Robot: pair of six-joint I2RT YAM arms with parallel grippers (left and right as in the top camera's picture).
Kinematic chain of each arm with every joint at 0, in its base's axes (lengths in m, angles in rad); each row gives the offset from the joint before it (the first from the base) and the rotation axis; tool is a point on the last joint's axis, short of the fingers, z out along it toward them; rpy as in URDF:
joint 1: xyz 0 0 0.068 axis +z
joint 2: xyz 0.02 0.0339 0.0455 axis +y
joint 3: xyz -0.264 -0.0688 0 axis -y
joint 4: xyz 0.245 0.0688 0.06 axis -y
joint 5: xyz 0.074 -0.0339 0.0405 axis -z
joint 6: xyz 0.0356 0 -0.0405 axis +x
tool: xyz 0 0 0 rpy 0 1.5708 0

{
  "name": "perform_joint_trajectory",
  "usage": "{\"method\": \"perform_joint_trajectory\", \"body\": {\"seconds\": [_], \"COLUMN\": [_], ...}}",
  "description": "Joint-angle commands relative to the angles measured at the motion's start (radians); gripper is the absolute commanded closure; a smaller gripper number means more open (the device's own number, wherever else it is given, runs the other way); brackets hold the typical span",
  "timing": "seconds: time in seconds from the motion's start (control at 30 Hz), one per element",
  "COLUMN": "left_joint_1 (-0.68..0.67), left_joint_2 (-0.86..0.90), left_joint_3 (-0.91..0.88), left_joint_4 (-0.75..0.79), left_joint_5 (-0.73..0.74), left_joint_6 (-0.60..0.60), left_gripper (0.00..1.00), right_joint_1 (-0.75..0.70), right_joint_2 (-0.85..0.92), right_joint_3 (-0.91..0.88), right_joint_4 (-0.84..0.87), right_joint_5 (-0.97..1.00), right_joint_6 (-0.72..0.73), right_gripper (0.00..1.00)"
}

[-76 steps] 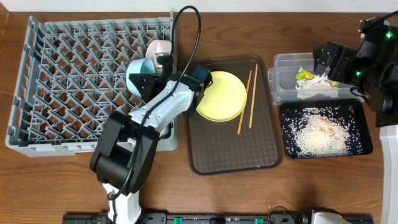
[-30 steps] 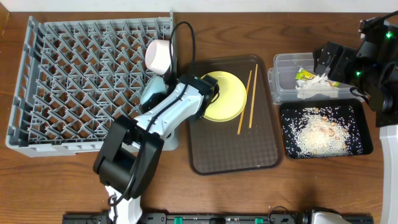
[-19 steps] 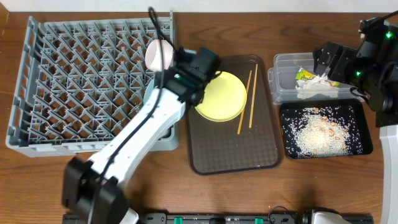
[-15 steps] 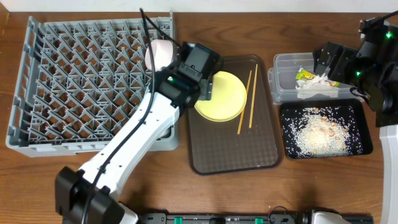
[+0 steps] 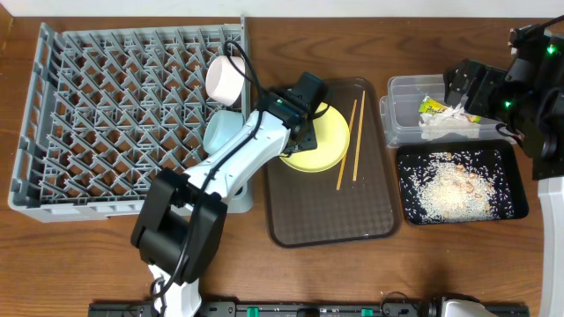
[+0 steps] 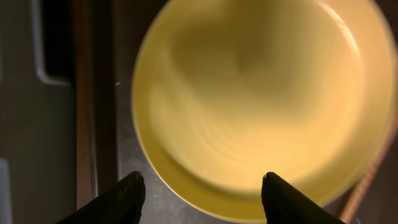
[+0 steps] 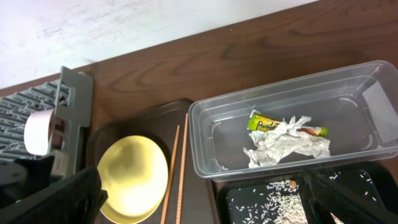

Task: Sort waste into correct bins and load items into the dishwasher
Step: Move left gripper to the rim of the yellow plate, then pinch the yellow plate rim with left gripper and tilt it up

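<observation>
Centrally, the plate (image 6: 261, 106) is shown lying on the brown tray (image 5: 328, 211), its near rim between the spread, empty left fingers (image 6: 127, 198). The right fingers (image 7: 53, 199), likewise parted and empty, are held near the tub (image 7: 208, 146).

Snack wrapper (image 7: 266, 123): dark printing on its yellow-green face, too small and blurred to make out.
Other text, brands, numbers, signs: none legible in any view.

The left arm (image 5: 236, 165) was white with black joints and a thin black cable (image 5: 247, 70). The right arm (image 5: 529, 110) was black with tiny green lights (image 5: 507, 104). Its fingers (image 7: 56, 199) were black.
</observation>
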Motion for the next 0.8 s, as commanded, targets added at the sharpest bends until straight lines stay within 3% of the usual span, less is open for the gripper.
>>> {"method": "perform_joint_trajectory", "body": {"seconds": [0.0,0.17,0.47,0.5,0.67,0.77], "left_joint_1": [0.000,0.000,0.000,-0.001,0.000,0.000], "left_joint_2": [0.021,0.113,0.145,0.145,0.145,0.145], "left_joint_3": [0.001,-0.021,-0.021,-0.021,-0.021,-0.021], "left_joint_4": [-0.029,-0.030,-0.011,-0.011,-0.011,-0.011], "left_joint_5": [-0.092,-0.090,-0.045,-0.038,-0.025,-0.018], "left_joint_6": [-0.177,-0.313,-0.327,-0.327,-0.327,-0.326], "left_gripper": [0.39,0.42,0.59,0.69,0.92,0.92], "right_joint_1": [-0.007,-0.007,-0.007,-0.007,-0.007,-0.007], "right_joint_2": [0.005,0.005,0.005,0.005,0.005,0.005], "right_joint_3": [0.006,0.006,0.006,0.006,0.006,0.006], "right_joint_4": [0.001,0.001,0.001,0.001,0.000,0.000], "right_joint_5": [0.006,0.006,0.006,0.006,0.006,0.006], "right_joint_6": [0.009,0.009,0.009,0.009,0.009,0.009], "right_gripper": [0.01,0.01,0.01,0.01,0.01,0.01]}}
